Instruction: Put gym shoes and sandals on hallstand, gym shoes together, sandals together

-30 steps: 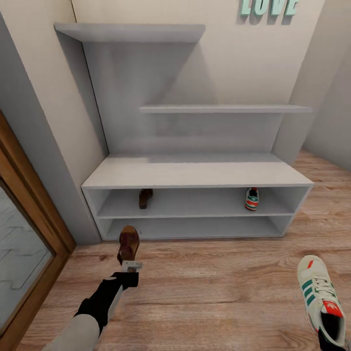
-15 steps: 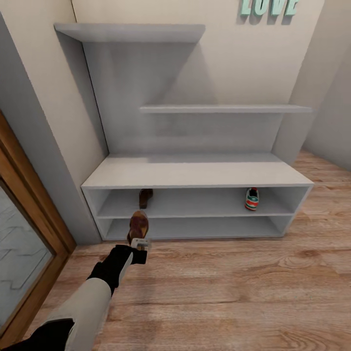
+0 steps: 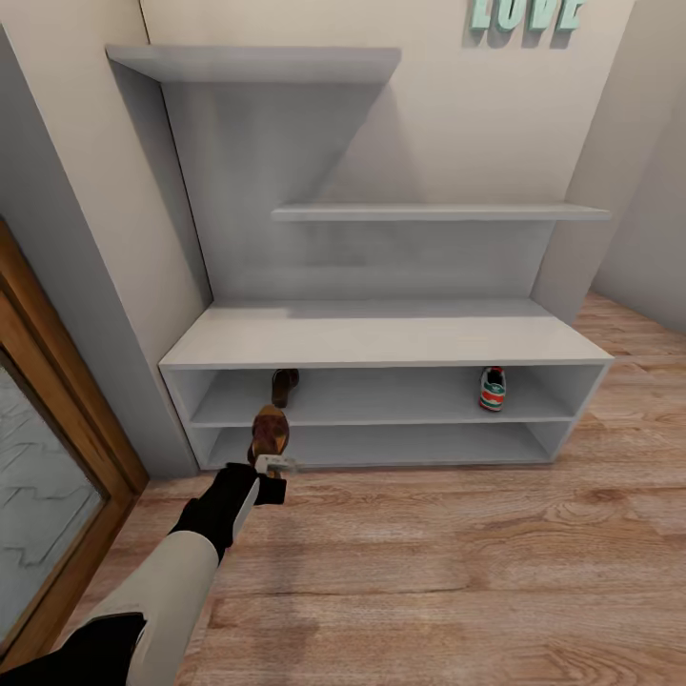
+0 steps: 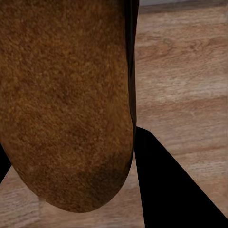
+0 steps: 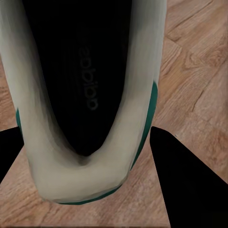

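Observation:
My left gripper [image 3: 273, 464] is shut on a brown sandal [image 3: 270, 433], held toe-forward just in front of the hallstand's [image 3: 381, 338] lower shelves. Its tan footbed [image 4: 66, 95] looms close in the left wrist view, over the corridor floor [image 3: 429, 562]. A second sandal [image 3: 284, 386] lies on the middle shelf at the left. One gym shoe [image 3: 492, 388] sits on the same shelf at the right. In the right wrist view my right gripper [image 5: 85, 137] is shut on the heel of the other gym shoe [image 5: 85, 185], above the wood planks.
A wood-framed glass door [image 3: 48, 476] stands close on the left. Grey wall [image 3: 648, 210] closes the right side. The hallstand has two upper wall shelves [image 3: 438, 212], and teal letters [image 3: 524, 13] hang on the wall above.
My left arm has reached forward, carrying the sandal up to the front of the lower shelves. The gym shoe held at the lower right has dropped out of the head view.

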